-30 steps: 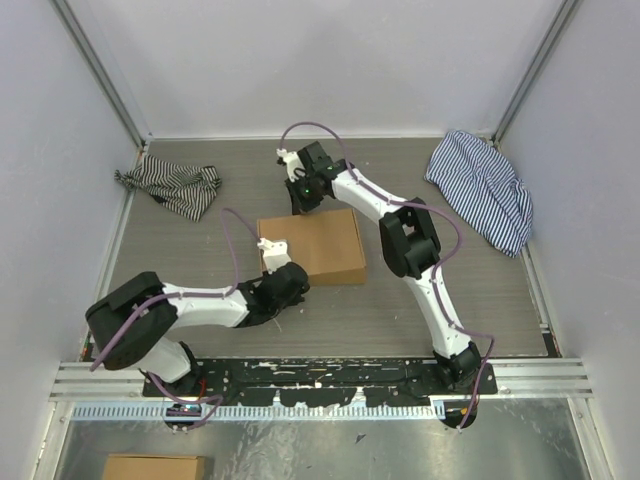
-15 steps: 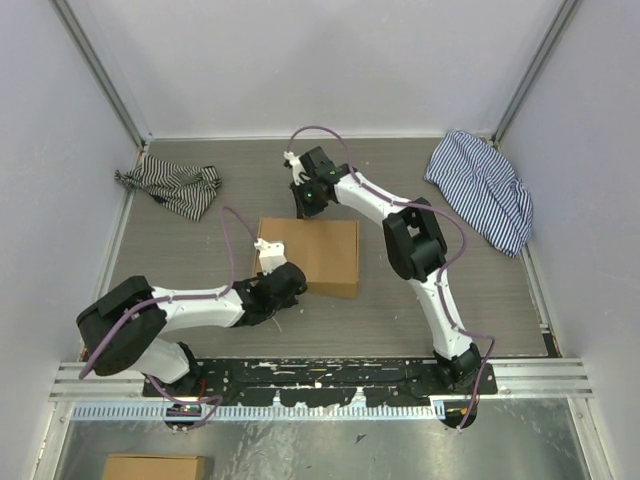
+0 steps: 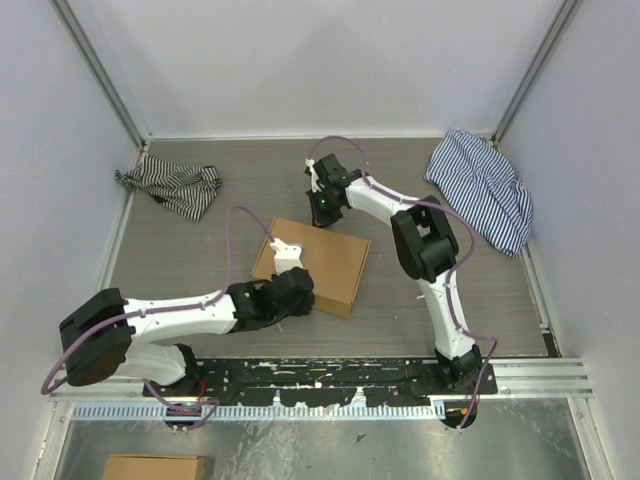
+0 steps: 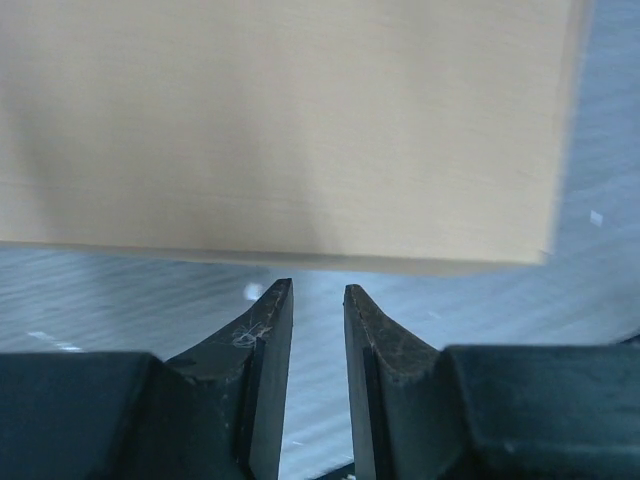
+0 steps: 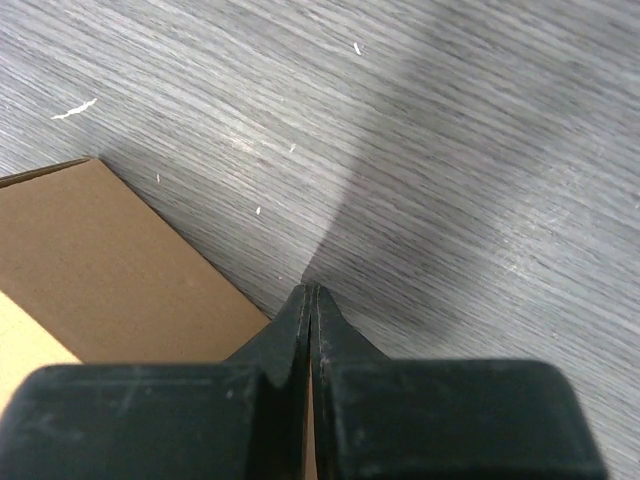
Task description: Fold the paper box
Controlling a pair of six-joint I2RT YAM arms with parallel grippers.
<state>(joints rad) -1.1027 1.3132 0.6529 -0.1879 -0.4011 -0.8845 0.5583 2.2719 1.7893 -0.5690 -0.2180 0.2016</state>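
One paper box lies folded; left gripper narrowly parted, empty; right gripper closed, perhaps touching it.

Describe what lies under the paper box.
The paper box rests on the grey wood-grain table, which shows around its edges. Whatever lies directly beneath it is covered by the cardboard.

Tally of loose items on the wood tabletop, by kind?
paper box: 1
cloths: 2, the dark-striped cloth and the blue-striped cloth
total: 3
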